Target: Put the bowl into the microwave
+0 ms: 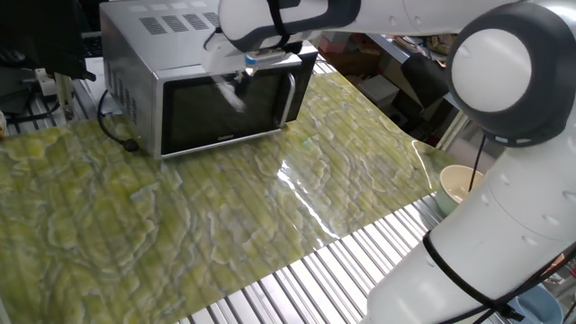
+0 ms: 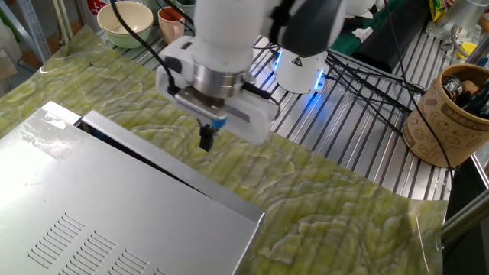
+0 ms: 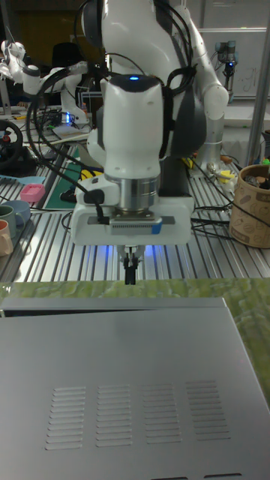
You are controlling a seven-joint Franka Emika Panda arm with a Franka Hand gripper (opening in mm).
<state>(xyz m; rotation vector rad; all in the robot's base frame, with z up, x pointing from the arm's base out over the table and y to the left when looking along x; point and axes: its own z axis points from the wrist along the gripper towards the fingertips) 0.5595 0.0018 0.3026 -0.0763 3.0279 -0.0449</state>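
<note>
The bowl is in view, so I can tell where it is: beside the mugs. The microwave [image 1: 193, 85] stands at the far left of the table [image 1: 270, 225], its door all but shut. The gripper [image 2: 206, 139] hovers just in front of the door's top edge, jaws narrow and empty. This looks like the closing step; next, a clean retreat.

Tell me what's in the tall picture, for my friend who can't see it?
A white robot arm hangs over the front edge of a silver microwave, its gripper pointing straight down with the jaws close together. Vent slots show on the microwave's top, and a brown cup of tools stands at the right.
</note>
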